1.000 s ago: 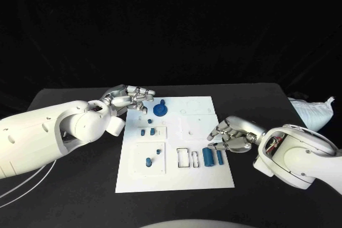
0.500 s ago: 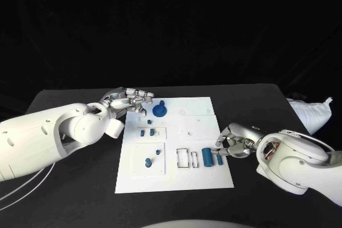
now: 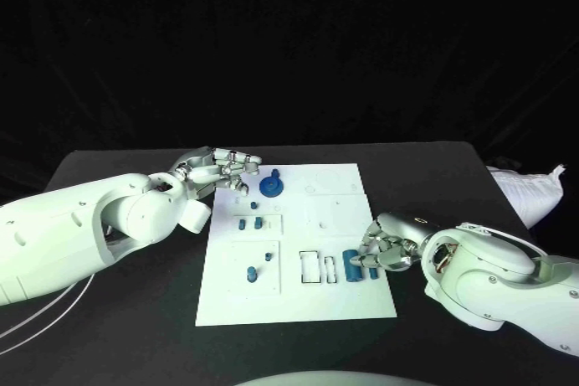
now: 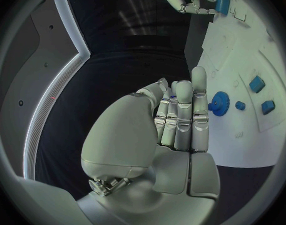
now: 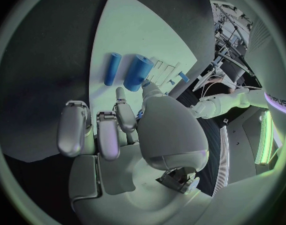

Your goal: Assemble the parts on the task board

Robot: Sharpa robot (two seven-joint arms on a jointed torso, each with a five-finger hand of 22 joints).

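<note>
The white task board (image 3: pixel 316 301) lies mid-table. A blue gear (image 3: pixel 273 185) stands near its far left corner, and my left hand (image 3: pixel 221 170) hovers just left of it, fingers side by side and holding nothing; the left wrist view has the gear (image 4: pixel 218 102) just right of the fingers. A thick blue cylinder (image 3: pixel 352 265) and a thin one (image 3: pixel 371 265) lie at the board's right edge. My right hand (image 3: pixel 386 248) is over them, its thumb tip at the thick cylinder (image 5: pixel 138 72), gripping nothing. Small blue pieces (image 3: pixel 248 224) stand in the left plates.
Two empty rectangular slots (image 3: pixel 319 266) sit left of the cylinders. A further small blue peg (image 3: pixel 251 275) stands in the near left plate. A white bag (image 3: pixel 531 193) lies at the table's right edge. Black table (image 3: pixel 120 327) surrounds the board.
My right hand has moved nearer along the board's right edge and closed in on the two cylinders. My left hand has barely moved.
</note>
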